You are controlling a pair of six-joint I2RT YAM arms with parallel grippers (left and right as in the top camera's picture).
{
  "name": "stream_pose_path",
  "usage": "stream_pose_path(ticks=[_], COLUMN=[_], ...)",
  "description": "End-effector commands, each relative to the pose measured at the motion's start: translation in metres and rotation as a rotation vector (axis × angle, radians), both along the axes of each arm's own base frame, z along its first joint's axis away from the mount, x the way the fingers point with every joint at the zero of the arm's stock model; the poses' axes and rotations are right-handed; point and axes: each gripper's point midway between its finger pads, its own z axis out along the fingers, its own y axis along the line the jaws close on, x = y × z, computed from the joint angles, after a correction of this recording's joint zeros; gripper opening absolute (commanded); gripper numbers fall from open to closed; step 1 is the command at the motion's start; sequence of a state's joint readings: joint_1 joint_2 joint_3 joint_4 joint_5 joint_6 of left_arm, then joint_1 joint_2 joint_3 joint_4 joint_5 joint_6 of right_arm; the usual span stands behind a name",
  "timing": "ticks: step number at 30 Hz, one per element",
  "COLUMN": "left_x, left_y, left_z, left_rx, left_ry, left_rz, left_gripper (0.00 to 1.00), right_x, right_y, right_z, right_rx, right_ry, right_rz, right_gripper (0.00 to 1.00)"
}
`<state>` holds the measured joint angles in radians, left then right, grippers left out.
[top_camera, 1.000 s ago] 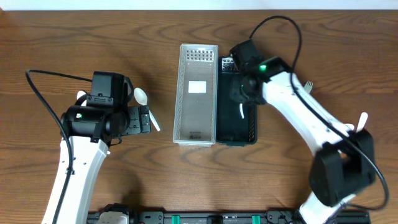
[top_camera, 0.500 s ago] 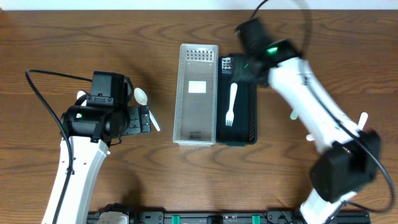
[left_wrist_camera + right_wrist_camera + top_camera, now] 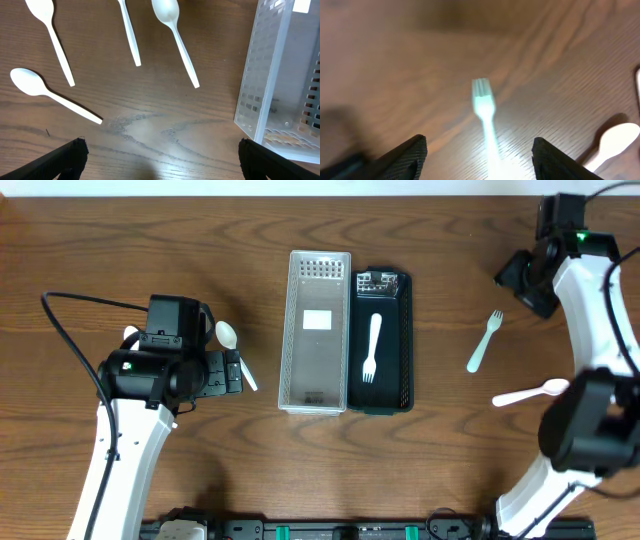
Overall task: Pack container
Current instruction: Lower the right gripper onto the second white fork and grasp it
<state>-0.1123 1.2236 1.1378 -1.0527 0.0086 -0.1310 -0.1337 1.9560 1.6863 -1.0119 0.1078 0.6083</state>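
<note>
At the middle of the table (image 3: 200, 240), a white perforated container (image 3: 300, 330) stands lengthwise, side by side with a black container (image 3: 396, 350) on its right; a white fork (image 3: 372, 348) lies inside the black one, tines toward the robot's side. Out at the far right corner the right gripper (image 3: 479, 142) hangs with its fingers spread wide and nothing between them; its wrist view is blurred, yet a pale green fork (image 3: 484, 342) shows on the bare wood beneath it, with a white spoon (image 3: 530, 393) near that fork. Left of the white container the left gripper (image 3: 161, 145) is likewise wide and empty, above the wood; several loose white spoons (image 3: 52, 97) lie just ahead of it.
</note>
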Motion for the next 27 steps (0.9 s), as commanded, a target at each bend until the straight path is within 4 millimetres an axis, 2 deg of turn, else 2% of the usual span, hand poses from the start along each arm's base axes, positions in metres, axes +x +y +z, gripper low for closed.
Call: stream_pose_path(ticks=[1, 6, 12, 27], left_x=[0.002, 0.002, 0.002, 0.002], left_y=[-0.001, -0.001, -0.001, -0.001], left_z=[0.002, 0.003, 0.003, 0.003], left_rx=[-0.004, -0.004, -0.004, -0.004], left_ry=[-0.004, -0.005, -0.005, -0.006], left_rz=[-0.001, -0.001, -0.001, -0.001], left_gripper=[0.98, 0.98, 0.98, 0.98], right_x=[-0.009, -0.013, -0.014, 0.003], right_y=[0.0, 0.004, 0.005, 0.002], right_z=[-0.046, -0.084, -0.108, -0.116], right_rx=[0.051, 0.082, 0.091, 0.063], right_ry=[0.123, 0.208, 0.246, 0.2], right_rz=[0.037, 0.055, 0.062, 0.161], right_gripper=[0.73, 0.74, 0.75, 0.77])
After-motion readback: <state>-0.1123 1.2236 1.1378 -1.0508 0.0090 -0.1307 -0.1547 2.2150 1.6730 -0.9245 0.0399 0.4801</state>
